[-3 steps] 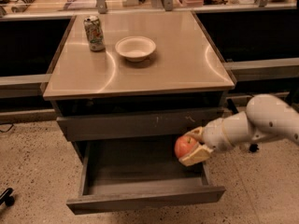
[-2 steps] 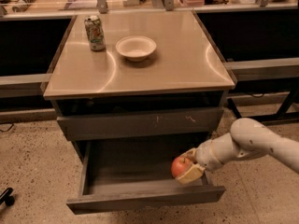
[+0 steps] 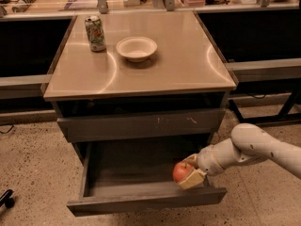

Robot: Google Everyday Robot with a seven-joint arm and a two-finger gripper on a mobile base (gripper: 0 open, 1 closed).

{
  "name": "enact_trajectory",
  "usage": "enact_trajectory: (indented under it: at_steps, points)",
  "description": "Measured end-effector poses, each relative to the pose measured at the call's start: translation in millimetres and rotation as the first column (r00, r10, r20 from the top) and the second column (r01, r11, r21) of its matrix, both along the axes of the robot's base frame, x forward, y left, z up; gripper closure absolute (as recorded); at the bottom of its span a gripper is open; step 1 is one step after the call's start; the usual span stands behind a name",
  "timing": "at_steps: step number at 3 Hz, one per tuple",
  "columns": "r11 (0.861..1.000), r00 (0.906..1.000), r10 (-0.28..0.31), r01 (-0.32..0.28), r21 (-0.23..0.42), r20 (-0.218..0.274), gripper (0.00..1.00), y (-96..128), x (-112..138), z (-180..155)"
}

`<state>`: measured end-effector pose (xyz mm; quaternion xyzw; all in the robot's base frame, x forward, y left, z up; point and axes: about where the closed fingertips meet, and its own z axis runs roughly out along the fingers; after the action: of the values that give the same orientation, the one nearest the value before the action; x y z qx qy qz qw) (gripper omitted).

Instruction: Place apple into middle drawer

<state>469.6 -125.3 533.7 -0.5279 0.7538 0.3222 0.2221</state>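
The red-orange apple (image 3: 181,171) is held between the pale fingers of my gripper (image 3: 188,170), which is shut on it. The white arm reaches in from the right. The apple hangs just above the right front part of the open dark-grey middle drawer (image 3: 141,200), which is pulled out below the closed drawer front with pale scratch marks (image 3: 141,124). The drawer's inside looks empty.
On the tan cabinet top (image 3: 178,65) stand a white bowl (image 3: 136,48) and a green and white soda can (image 3: 95,33). Dark counters flank the cabinet on both sides. A speckled floor lies around it.
My gripper has carried the apple down and to the left, from beside the drawer's right wall to low over its right front part.
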Motion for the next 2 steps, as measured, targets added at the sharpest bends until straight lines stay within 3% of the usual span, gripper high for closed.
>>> enact_trajectory:
  at_steps: [1,2]
  points:
    - [1.0,0.9971,0.025,-0.026,0.008,0.072,1.0,3,7,-8]
    - [0.997,0.9721,0.059,-0.067,0.028,0.227,1.0,15,24,-16]
